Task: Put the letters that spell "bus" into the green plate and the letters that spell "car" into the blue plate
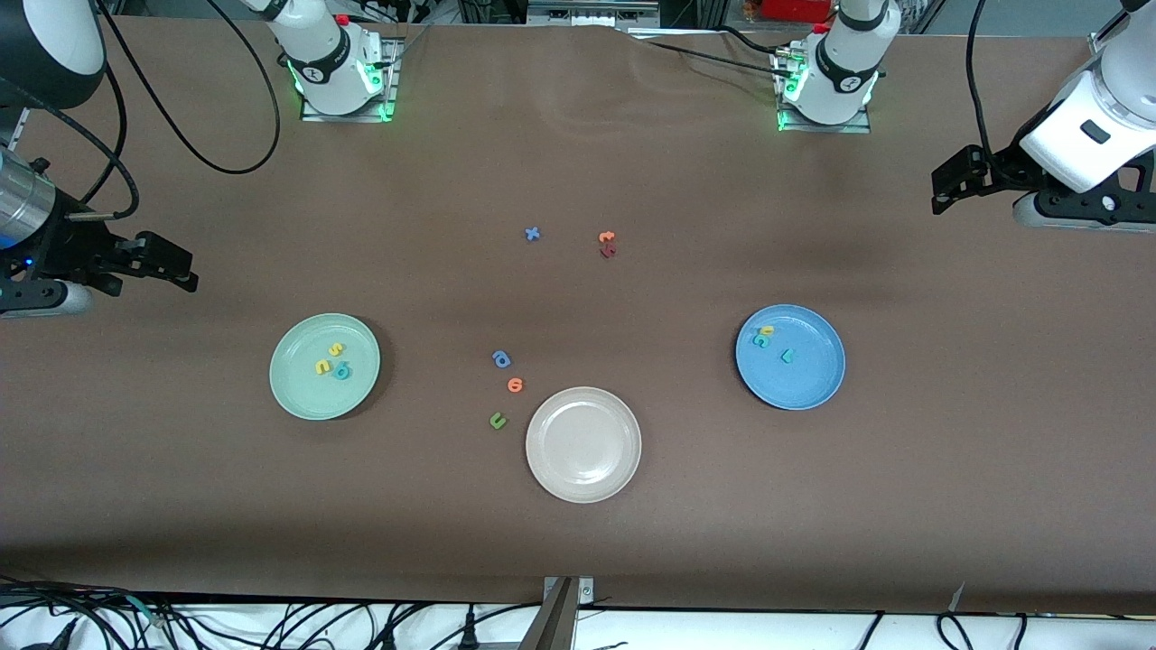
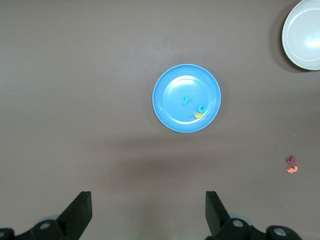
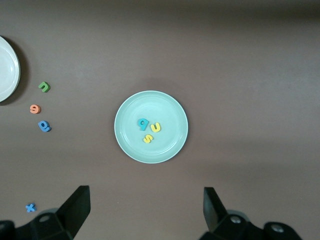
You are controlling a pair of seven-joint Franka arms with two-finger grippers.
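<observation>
In the green plate (image 1: pixel 302 393) lie a yellow "s" (image 1: pixel 336 348), a yellow "u" (image 1: pixel 322 366) and a teal "b" (image 1: pixel 341 369). The blue plate (image 1: pixel 813 384) holds a teal "c" (image 1: pixel 766 341), a yellow "a" (image 1: pixel 765 330) overlapping it, and a teal "r" (image 1: pixel 787 356). My right gripper (image 1: pixel 168 262) hangs open and empty high over the right arm's end of the table, looking down on the green plate (image 3: pixel 130 142). At the left arm's end my left gripper (image 1: pixel 955 185) is also open, empty and raised, above the blue plate (image 2: pixel 167 107).
A beige plate (image 1: pixel 583 483) sits nearest the front camera, between the two plates. Beside it lie a dark green "u" (image 1: pixel 498 420), an orange letter (image 1: pixel 515 385) and a blue letter (image 1: pixel 501 359). Nearer the bases lie a blue "x" (image 1: pixel 533 234), an orange "t" (image 1: pixel 607 237) and a dark red letter (image 1: pixel 609 251).
</observation>
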